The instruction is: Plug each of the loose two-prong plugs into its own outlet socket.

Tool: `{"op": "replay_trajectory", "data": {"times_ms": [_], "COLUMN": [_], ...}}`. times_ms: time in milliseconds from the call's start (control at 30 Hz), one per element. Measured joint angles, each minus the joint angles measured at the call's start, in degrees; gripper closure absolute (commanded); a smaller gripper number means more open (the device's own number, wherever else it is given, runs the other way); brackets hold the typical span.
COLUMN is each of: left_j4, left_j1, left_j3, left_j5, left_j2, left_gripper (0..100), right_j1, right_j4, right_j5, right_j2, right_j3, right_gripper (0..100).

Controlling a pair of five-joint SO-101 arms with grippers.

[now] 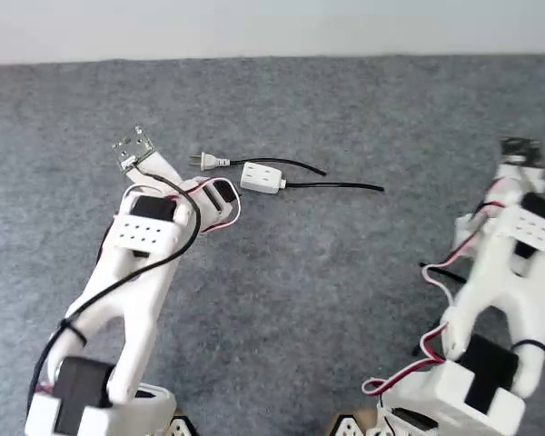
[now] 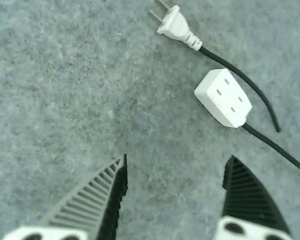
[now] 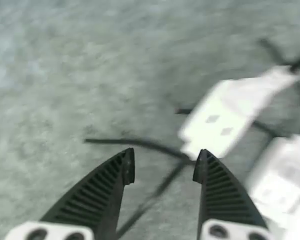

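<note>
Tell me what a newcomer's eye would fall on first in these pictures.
First comes the white two-prong plug, lying loose near the middle of the grey mat. Its prongs point away from the white outlet socket beside it, and each trails a black cord. The left gripper hangs open just short of both. The right gripper, also open, hangs near another white slotted block, which is blurred.

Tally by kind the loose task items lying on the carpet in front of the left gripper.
Two-prong plug: 1
Outlet socket block: 1
Total: 2
</note>
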Motion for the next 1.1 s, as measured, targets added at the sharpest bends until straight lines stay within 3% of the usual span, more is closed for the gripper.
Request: {"op": "replay_trajectory", "data": {"times_ms": [133,267,500,633,867,1100], "left_j4": [0.0,0.0,0.97,2.46,-5.71,-8.0], "left_j1": [-1.67,-4.84,-16.09,-25.23,-41.49,-43.25], "left_j3": [-3.08,-5.1,-4.92,-2.11,6.51,7.56], "left_j5": [-0.09,-5.27,-6.51,-11.78,-22.86,-26.73], "left_j2": [4.04,6.51,7.56,7.56,7.56,7.56], "left_gripper": [70,70,70,70,70,70], "right_j1": [-8.26,-15.3,-27.25,-32.18,-35.43,-33.76], "right_j4": [-0.62,-2.73,-19.16,-27.52,-22.95,-11.16], "right_j5": [-3.16,-3.25,12.75,22.24,27.78,28.22], "right_j2": [0.0,0.0,0.09,4.57,22.42,41.05], "right_j3": [4.04,4.57,4.57,3.69,-14.95,-40.53], "right_gripper": [81.1,81.1,81.0,80.9,81.0,81.1]}}
